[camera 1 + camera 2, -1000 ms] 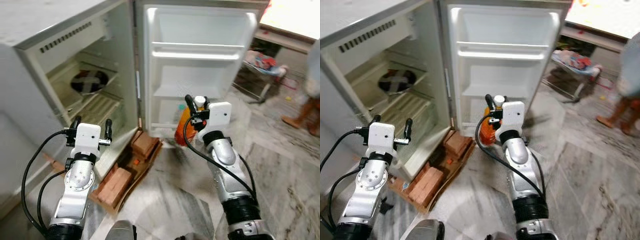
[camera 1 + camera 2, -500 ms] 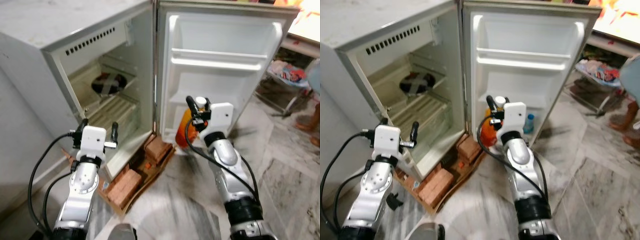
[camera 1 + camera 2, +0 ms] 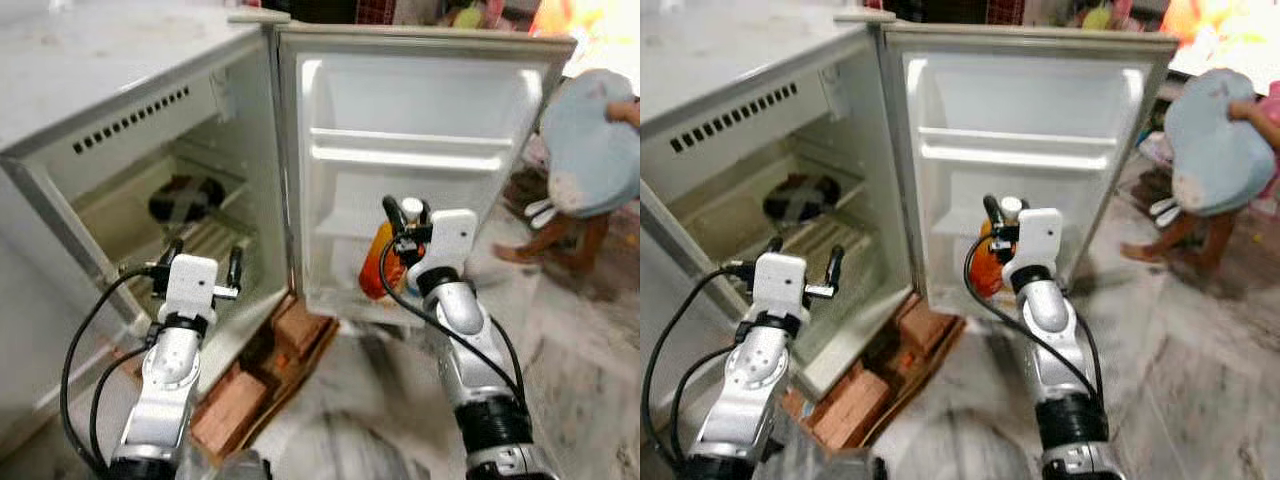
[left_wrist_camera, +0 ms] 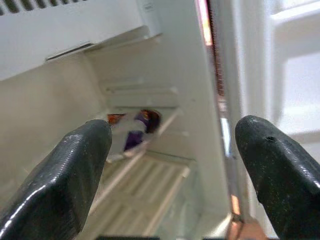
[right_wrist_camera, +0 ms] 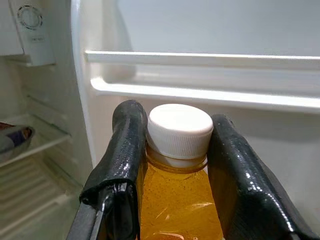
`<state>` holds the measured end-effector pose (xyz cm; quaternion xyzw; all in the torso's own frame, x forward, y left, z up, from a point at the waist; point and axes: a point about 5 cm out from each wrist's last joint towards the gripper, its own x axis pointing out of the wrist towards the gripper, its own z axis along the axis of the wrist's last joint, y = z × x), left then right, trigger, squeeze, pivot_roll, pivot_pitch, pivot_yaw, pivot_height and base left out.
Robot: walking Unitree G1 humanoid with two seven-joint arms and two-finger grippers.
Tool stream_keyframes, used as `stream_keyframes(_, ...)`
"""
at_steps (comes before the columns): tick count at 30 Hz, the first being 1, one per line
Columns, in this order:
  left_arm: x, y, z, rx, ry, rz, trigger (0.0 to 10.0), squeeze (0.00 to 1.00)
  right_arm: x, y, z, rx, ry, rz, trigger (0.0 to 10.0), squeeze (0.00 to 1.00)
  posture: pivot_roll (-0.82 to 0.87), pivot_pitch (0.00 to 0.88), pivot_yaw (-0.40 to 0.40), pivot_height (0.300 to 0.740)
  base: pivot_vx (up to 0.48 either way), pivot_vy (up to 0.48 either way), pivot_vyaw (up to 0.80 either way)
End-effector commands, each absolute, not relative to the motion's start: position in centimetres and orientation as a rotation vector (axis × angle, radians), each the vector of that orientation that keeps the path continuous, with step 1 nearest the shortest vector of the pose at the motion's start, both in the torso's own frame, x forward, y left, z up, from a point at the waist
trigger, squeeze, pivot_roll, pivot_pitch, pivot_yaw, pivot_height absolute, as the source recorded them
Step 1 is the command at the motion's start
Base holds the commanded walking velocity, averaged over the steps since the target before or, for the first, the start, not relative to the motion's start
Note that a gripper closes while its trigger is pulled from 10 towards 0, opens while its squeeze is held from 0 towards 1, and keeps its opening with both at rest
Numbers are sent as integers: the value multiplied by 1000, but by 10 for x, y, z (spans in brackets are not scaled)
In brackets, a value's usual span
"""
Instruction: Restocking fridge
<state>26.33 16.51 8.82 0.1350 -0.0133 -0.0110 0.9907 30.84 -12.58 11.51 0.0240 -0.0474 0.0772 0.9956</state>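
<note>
A small white fridge (image 3: 120,110) stands open, its door (image 3: 430,110) swung wide with white shelf rails. My right gripper (image 3: 407,222) is shut on an orange juice bottle (image 3: 380,262) with a white cap (image 5: 180,129), held upright just in front of the door's lower shelves. The fingers (image 5: 125,150) clamp the bottle's neck. My left gripper (image 3: 203,266) is open with nothing in it, in front of the fridge's interior. A dark plate (image 3: 185,197) sits on an inner wire shelf.
The fridge rests on red bricks (image 3: 245,400) over a marble floor. A person holding a large light blue object (image 3: 585,130) stands to the right of the door.
The camera has shifted and come closer to the fridge. The bottle in my right gripper is now nearer the door shelves. A person has come further into view at the right.
</note>
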Motion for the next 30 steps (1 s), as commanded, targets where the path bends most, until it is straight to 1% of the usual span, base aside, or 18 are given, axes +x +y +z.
stream_keyframes(1, 263, 172, 88, 273, -18, -2, 10000, 0, 311, -113, 126, 59, -135, 197, 10000, 0, 104, 5, -44, 740, 334, 0, 0)
stream_keyframes(10, 263, 173, 87, 264, -8, 8, 10000, 0, 310, -114, 125, 60, -132, 195, 10000, 0, 101, 8, -41, 740, 327, 0, 0)
stream_keyframes(22, 264, 174, 87, 253, -6, 29, 10000, 0, 310, -114, 124, 66, -123, 199, 10000, 0, 102, 9, -45, 740, 0, 0, 0)
stream_keyframes(26, 264, 174, 87, 248, -3, 32, 10000, 0, 308, -106, 123, 129, -94, 260, 10000, 0, 103, 11, -46, 740, 0, 0, 0)
stream_keyframes(29, 264, 174, 87, 249, -1, 32, 10000, 0, 301, -88, 117, 161, -41, 386, 10000, 0, 103, 10, -48, 740, 0, 0, 0)
stream_keyframes(30, 264, 174, 87, 251, -1, 32, 10000, 0, 300, -87, 115, 160, -35, 396, 10000, 0, 106, 10, -50, 740, 0, 0, 0)
